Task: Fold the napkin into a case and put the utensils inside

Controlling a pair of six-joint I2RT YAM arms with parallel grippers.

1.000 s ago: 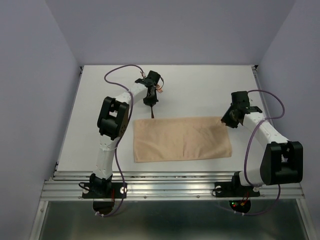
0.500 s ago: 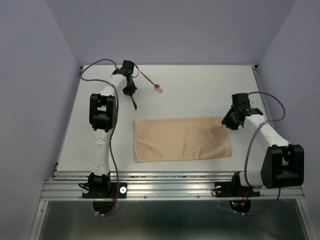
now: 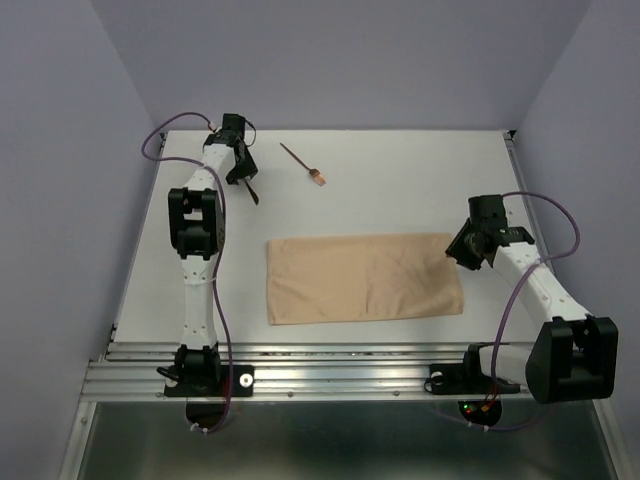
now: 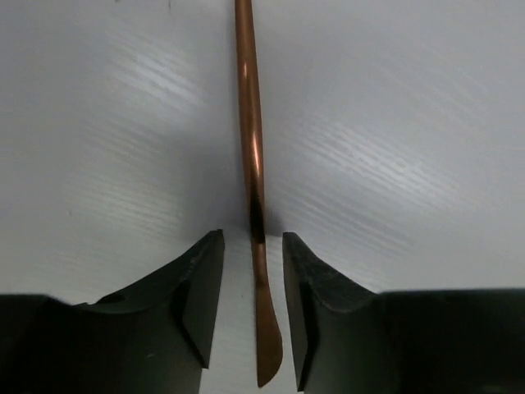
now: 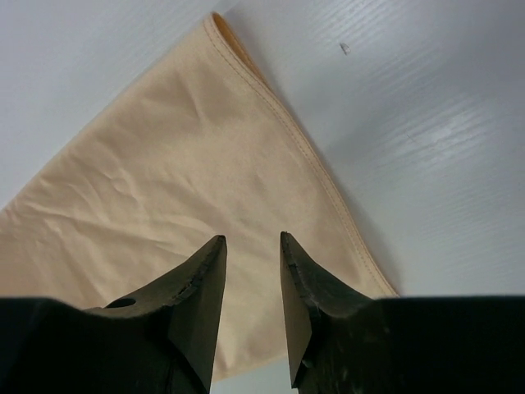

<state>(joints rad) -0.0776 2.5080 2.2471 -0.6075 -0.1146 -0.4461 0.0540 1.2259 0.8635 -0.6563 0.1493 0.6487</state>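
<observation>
Parted, the left fingers (image 4: 197,287) flank a very thin, glossy copper-brown plain utensil (image 4: 250,148). In the left wrist view a strip of white bench (image 3: 420,180) shows on each side of the stick, so neither finger presses it and it is not clamped. Its flattened, tapered end lies between the fingers and its shaft runs straight out past their tips. Whether it rests flat on the bench cannot be told. From above, the left arm is stretched to the far left corner of the bench.

Just to the right of that arm's end lies a thin reddish-brown forked utensil (image 3: 303,163), set at a slant with its small paler head toward the near right. It is apart from the plain utensil and touched by nothing.

A tan, peach-brown soft cloth napkin (image 3: 365,278) lies flat at the middle of the bench, folded into a wide oblong with its long sides running left to right. It is faintly creased, with a stitched hem along its edge. Both utensils lie outside it, farther back on the bench.

Right fingers (image 5: 197,304) are at the napkin's far right corner. They stand a little apart with only cloth showing in the gap and nothing gripped. Whether their tips touch the cloth cannot be told.
</observation>
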